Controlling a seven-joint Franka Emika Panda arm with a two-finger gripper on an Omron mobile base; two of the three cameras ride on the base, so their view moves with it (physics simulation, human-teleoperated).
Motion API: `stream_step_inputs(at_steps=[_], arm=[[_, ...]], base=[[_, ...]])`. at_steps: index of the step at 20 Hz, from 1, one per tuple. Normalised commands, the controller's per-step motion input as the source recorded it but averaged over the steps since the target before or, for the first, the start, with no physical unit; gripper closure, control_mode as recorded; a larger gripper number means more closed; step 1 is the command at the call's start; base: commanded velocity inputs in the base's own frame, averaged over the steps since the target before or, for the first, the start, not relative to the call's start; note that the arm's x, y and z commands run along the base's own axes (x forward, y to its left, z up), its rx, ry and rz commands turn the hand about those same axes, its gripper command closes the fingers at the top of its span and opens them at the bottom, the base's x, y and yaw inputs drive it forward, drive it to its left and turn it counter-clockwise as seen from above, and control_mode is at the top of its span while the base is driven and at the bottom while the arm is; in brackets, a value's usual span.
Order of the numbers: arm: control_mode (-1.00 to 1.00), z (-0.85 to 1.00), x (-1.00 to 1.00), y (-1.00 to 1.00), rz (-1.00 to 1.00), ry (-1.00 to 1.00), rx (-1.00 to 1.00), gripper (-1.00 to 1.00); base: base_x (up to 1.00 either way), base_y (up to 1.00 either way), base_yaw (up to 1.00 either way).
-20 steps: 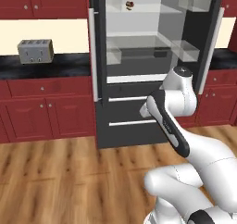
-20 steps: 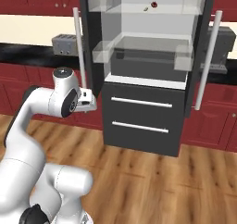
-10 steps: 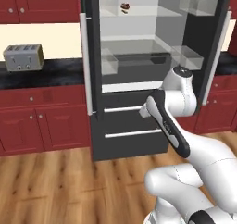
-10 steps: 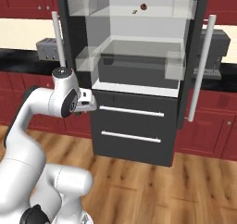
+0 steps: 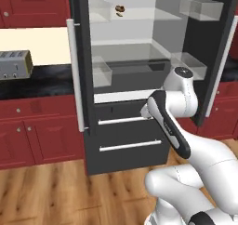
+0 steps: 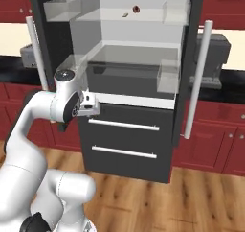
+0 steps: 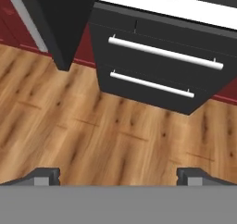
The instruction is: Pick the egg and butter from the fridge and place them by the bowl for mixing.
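The butter is a thin pale stick lying on the top shelf of the open fridge, high above the gripper and beyond it, just beside a brown-red lump. In the left base view I see the lump and something pale beside it, too small to name. I cannot find the egg on that shelf; it may be hidden or too small to tell.

I judge the butter light, a little soft and greasy, so it is best taken across its narrow sides near the middle, with a gentle squeeze. The egg would be light, smooth, round and fragile; the fingers should meet it at its widest part, and softly, or it slips or cracks.

The gripper is empty, its fingertips standing far apart. It points down at the wood floor, with the fridge drawers ahead of it.
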Motion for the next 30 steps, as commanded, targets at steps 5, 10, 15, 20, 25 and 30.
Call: stream_step_inputs(at_steps=[5,10,15,20,25,30], arm=[[1.0,0.0,0.0,0.0,0.0,0.0,0.0,-1.0],[1.0,0.0,0.0,0.0,0.0,0.0,0.0,-1.0],[1.0,0.0,0.0,0.0,0.0,0.0,0.0,-1.0],[1.0,0.0,0.0,0.0,0.0,0.0,0.0,-1.0],[1.0,0.0,0.0,0.0,0.0,0.0,0.0,-1.0],[1.0,0.0,0.0,0.0,0.0,0.0,0.0,-1.0]], base=[[0.62,-0.44,0.0],[0.67,-0.3,0.0],[0.65,-0.08,0.02],[0.67,-0.14,0.05],[0.72,-0.17,0.04],[0.65,-0.22,0.03]])
